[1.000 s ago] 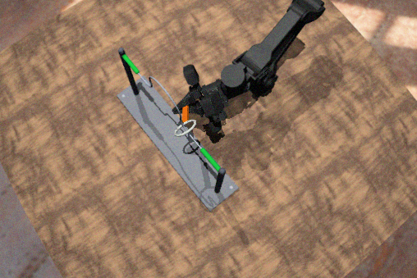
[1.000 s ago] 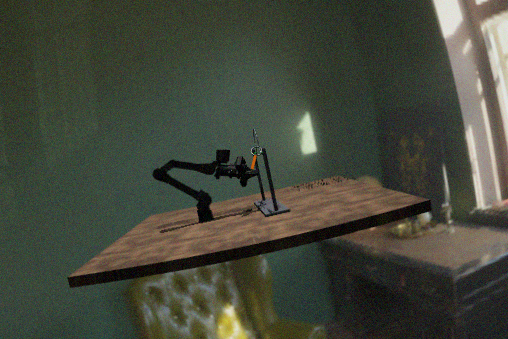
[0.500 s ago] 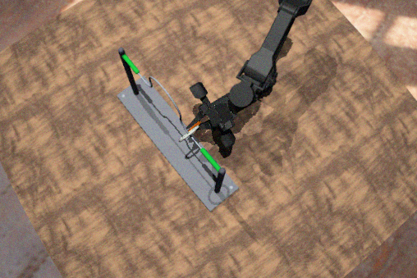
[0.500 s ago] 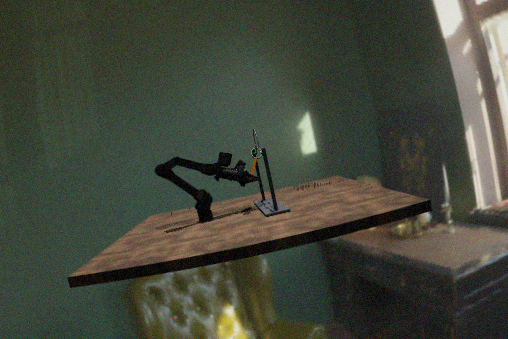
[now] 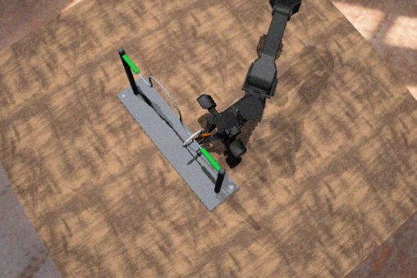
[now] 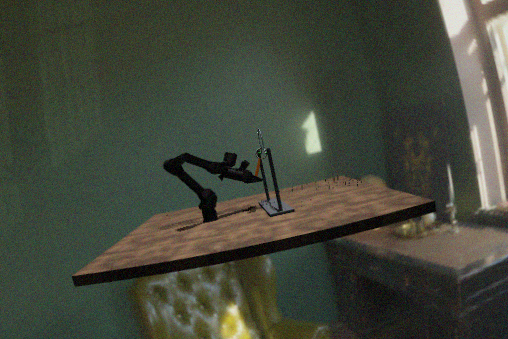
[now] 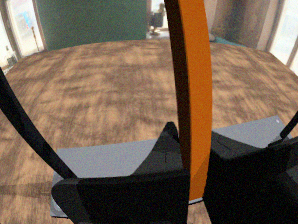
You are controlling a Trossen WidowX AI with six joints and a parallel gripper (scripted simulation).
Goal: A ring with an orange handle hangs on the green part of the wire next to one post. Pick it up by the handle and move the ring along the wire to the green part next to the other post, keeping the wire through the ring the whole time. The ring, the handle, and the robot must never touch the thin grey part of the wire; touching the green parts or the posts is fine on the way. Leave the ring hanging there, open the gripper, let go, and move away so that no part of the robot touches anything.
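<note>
My gripper (image 5: 202,139) (image 6: 259,180) (image 7: 176,127) is shut on the lower part of the orange handle (image 5: 205,134) (image 6: 258,167) (image 7: 198,95), which stands up between the fingers in the wrist view. The pale ring (image 5: 190,142) is seen nearly edge-on in the top view. It is around the grey wire (image 5: 168,97), just short of the green part (image 5: 211,159) beside the lower right post (image 5: 219,181). Whether the ring touches the wire cannot be told. The other green part (image 5: 130,64) is beside the upper left post (image 5: 129,73). The ring is out of the wrist view.
The grey base plate (image 5: 164,137) (image 6: 280,211) (image 7: 110,162) lies under the wire on the wooden table (image 5: 103,211) (image 6: 210,242) (image 7: 110,95). The wire has a bend near the upper left post and a long curve towards the ring. The arm (image 5: 263,73) reaches in from the upper right.
</note>
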